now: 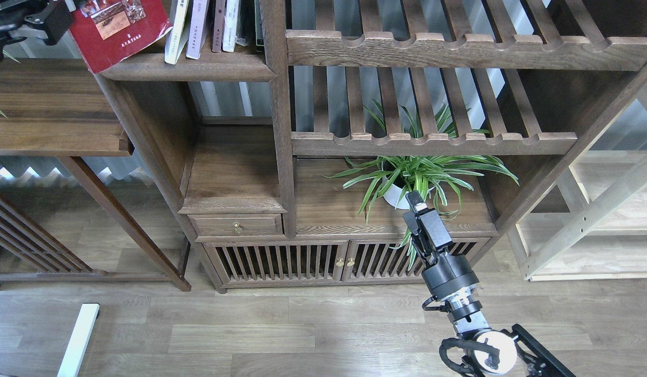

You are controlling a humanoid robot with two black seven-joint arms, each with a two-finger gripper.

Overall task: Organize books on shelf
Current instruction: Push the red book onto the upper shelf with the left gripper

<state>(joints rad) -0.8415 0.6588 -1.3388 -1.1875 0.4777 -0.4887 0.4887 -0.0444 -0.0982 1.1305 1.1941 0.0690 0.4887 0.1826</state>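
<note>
My left gripper (67, 14) enters at the top left and is shut on the left edge of the dark red book (119, 34). The book is tilted, and its right part lies over the left end of the dark-brown shelf (198, 67). On the shelf, a book with a yellow-green edge (176, 31) and a pale lavender book (199, 29) lean to the right beside narrower upright volumes (226, 23). My right gripper (415, 201) hangs low in front of the cabinet, far from the books. It is seen dark and end-on, so its fingers cannot be told apart.
A potted spider plant (412, 180) stands on the cabinet top just behind my right gripper. Slatted racks (433, 141) fill the right side. A dark side table (51, 120) stands at the left and a pale shelving unit (606, 220) at the right.
</note>
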